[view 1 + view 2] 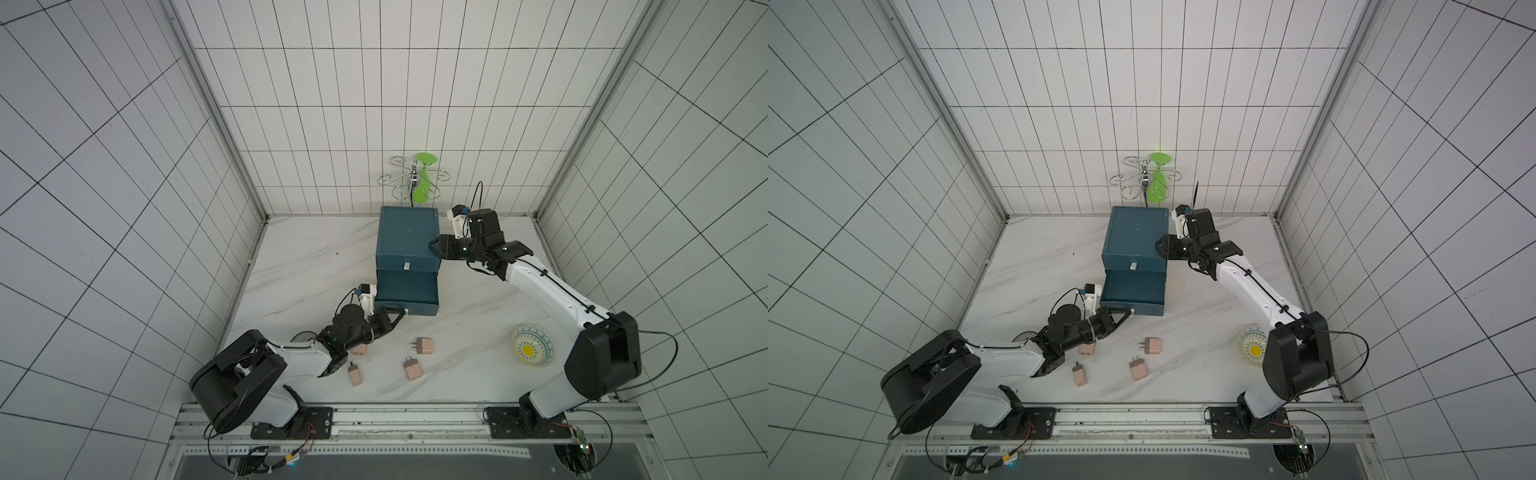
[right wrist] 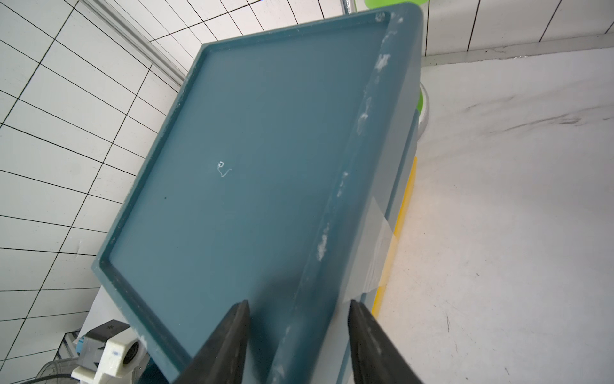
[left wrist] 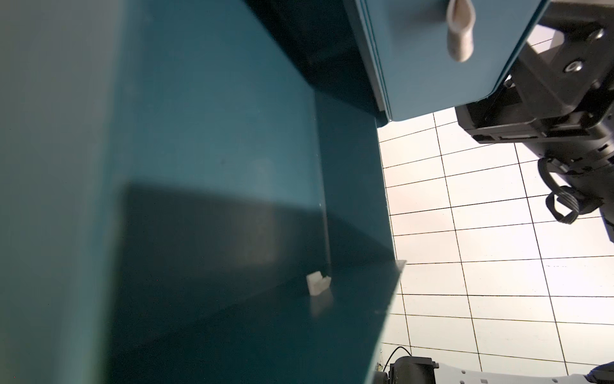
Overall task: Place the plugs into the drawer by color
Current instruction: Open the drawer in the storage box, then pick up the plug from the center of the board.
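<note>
The left gripper [image 1: 398,314] reaches in from the near left. Its jaws are drawn together at the small white handle [image 1: 407,311] on the front of the lower drawer [image 1: 409,291]. Whether the handle is pinched between them I cannot tell. That drawer stands slid out toward the near side of the teal cabinet [image 1: 409,232].

Near the gripper, four peach-pink plugs lie out on the white bench [image 1: 299,266]:
- The arm-side plug [image 1: 360,349] is half hidden under the left forearm.
- The near-left plug [image 1: 355,375] is just nearer than that one.
- The near-middle plug [image 1: 412,369] lies to their right.
- The rightmost plug [image 1: 425,345] lies a little farther, prongs pointing left.

The right gripper [image 1: 433,245] is at the cabinet's right edge. In the right wrist view its jaws stand apart astride the raised rim, one of the fingers [image 2: 229,339] over the top panel and the other outside the side wall. Whether they press on it cannot be told.

Well to the right, beside the right arm, a patterned bowl [image 1: 533,345] with a yellow centre sits on the bench.
</note>
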{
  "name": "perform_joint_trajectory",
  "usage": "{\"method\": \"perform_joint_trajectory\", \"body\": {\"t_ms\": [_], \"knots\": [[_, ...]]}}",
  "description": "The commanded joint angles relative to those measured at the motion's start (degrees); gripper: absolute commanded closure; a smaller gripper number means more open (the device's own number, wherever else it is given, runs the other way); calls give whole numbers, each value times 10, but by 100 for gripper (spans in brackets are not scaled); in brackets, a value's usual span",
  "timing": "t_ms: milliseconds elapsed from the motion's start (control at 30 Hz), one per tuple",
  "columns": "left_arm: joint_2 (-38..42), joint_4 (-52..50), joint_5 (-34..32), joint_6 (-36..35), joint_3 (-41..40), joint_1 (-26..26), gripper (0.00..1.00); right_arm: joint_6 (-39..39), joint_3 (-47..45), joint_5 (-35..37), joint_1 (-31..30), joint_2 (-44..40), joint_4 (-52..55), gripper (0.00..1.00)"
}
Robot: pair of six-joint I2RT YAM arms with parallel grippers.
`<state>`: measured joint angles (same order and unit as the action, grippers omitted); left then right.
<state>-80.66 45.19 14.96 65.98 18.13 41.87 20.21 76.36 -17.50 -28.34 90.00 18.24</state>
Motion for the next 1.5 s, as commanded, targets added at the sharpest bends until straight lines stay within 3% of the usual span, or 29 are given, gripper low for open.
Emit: {"method": "perform_joint_trajectory", "body": {"t_ms": [0,33,100,133,200,267,333,433,567,667,800,933,1067,1167,1300,1467], "knots": [[3,-2,12,-6,-17,1,100,2,-1,18,7,11,31,49],[5,-31,11,-12,-7,2,94,2,0,19,6,12,30,49],[4,-46,15,-18,-1,1,98,3,2,15,6,14,32,49],[4,-40,15,-15,-4,2,94,3,2,11,6,14,33,49],[5,-35,8,-16,-10,2,74,2,0,15,7,13,35,49],[12,-44,5,-21,-12,2,68,0,-2,17,7,11,35,49],[30,-61,-3,-27,-9,7,54,2,-1,15,7,9,36,49],[62,-127,-16,-44,9,15,43,3,10,6,6,5,43,48],[109,-182,-21,-55,10,17,38,2,32,4,5,-12,64,46],[155,-279,-31,-76,27,16,32,8,28,17,4,-41,66,43],[200,-385,-20,-90,35,9,31,14,6,32,4,-92,82,41],[232,-419,54,-103,33,-22,32,21,-55,45,3,-168,104,39],[264,-480,60,-134,70,-24,33,38,-154,40,-4,-256,115,37],[283,-587,46,-162,113,-24,37,42,-209,49,-29,-309,134,37],[305,-655,75,-182,123,-28,35,53,-258,95,-114,-344,161,35],[339,-709,36,-215,152,-30,34,97,-325,131,-235,-349,134,35]]}}
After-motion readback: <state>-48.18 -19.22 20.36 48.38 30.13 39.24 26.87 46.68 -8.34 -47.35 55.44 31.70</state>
